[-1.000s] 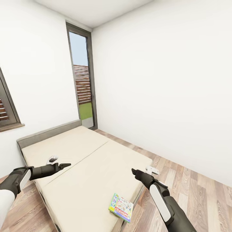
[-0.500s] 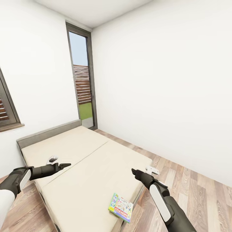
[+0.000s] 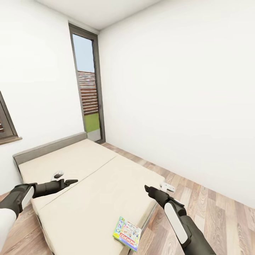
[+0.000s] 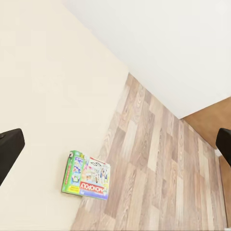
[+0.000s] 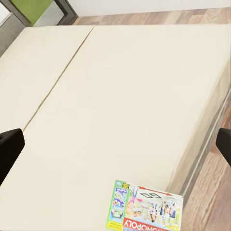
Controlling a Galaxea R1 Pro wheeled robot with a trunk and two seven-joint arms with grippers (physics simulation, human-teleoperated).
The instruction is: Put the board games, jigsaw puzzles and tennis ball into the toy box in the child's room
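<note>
The bed (image 3: 88,184) has a plain beige mattress and a grey headboard (image 3: 49,147). The board game (image 3: 127,233) is green-edged, pale blue and multicoloured (a red "MONOPOLY" strip runs along one side). The floor (image 3: 219,212) is brown-grey wood plank; the walls (image 3: 177,88) are white.

The word "MONOPOLY" is showing in white capitals on a red band along one long edge of the board game (image 5: 147,210) that is lying flat on the bed (image 5: 120,96), near the mattress's edge. In the left wrist view the same red band is reading "MONOPOLY" on the box (image 4: 86,175), and in the head view the lettering on the box (image 3: 127,233) is appearing upside down. The smaller print on its green side strip is staying too fine to read.
</note>
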